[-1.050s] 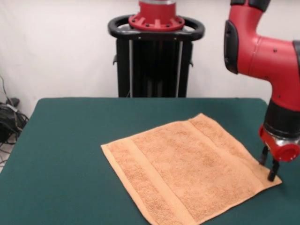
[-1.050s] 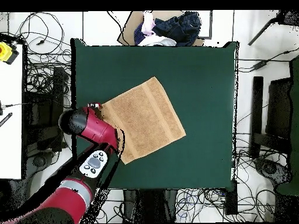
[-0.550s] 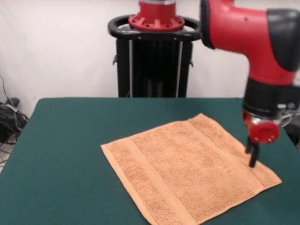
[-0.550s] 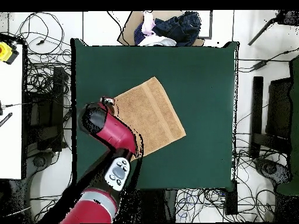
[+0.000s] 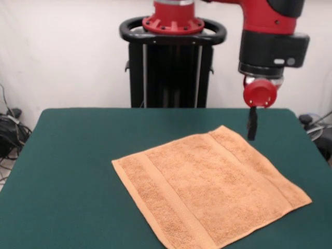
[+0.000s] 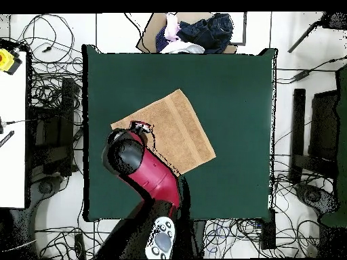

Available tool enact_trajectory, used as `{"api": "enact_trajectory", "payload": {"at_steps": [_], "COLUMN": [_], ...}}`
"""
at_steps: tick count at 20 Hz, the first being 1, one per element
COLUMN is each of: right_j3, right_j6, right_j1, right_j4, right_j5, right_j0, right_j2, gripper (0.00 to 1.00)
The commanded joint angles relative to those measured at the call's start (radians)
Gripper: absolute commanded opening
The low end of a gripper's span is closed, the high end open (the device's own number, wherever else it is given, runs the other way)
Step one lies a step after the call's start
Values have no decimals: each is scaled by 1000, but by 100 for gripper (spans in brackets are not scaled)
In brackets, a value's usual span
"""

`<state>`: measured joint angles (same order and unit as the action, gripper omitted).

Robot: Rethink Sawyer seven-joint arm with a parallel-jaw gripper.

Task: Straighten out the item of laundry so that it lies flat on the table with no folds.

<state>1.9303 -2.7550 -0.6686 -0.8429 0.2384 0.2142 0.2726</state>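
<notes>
One towel (image 5: 210, 189) lies flat beneath the raised, empty pincer (image 5: 252, 127), fully open.

The table (image 5: 72, 155) is a broad rectangle covered in dark green felt-like cloth, and its surface is bare on every side of the one thing lying on it. That thing is the orange-tan terry towel (image 5: 210, 192), spread open and turned at an angle to the table's edges (a diamond in the overhead view). It looks flat, with no fold showing, though the overhead view hides one corner behind the arm. Woven bands run near two opposite edges. The towel covers only a small part of the cloth.
</notes>
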Motion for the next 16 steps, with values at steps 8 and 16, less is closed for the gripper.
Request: {"api": "enact_trajectory", "payload": {"at_steps": [8,16], "right_j3": [177,146], "right_j6": [-30,-96], "right_j1": [66,152], "right_j4": [227,366], "right_j5": [-225,-323], "right_j0": [-171,-209], "right_j2": [-318,-366], "gripper": [100,100]}}
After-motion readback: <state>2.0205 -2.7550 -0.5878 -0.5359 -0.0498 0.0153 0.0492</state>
